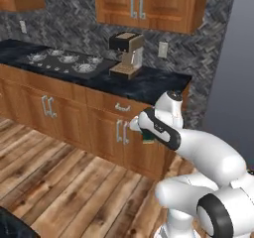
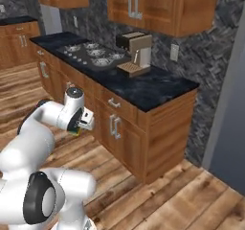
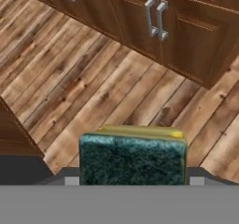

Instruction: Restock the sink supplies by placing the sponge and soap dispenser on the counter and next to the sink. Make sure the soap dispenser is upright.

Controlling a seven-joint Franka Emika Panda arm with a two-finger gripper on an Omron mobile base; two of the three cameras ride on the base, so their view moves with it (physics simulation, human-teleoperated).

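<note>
End effector (image 1: 145,133) closed on the sponge (image 3: 133,158), held low in front of the wooden cabinet doors (image 1: 106,133), above the plank floor (image 3: 93,92). Sponge's green face fills the hand view, yellow edge on top. Dark worktop (image 2: 148,87) behind carries a coffee machine (image 2: 135,53) and cooktop (image 2: 93,54).

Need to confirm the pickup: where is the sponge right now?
The sponge is held in the tool, carried above the wood floor in front of the lower cabinet doors, below the counter edge.
</note>
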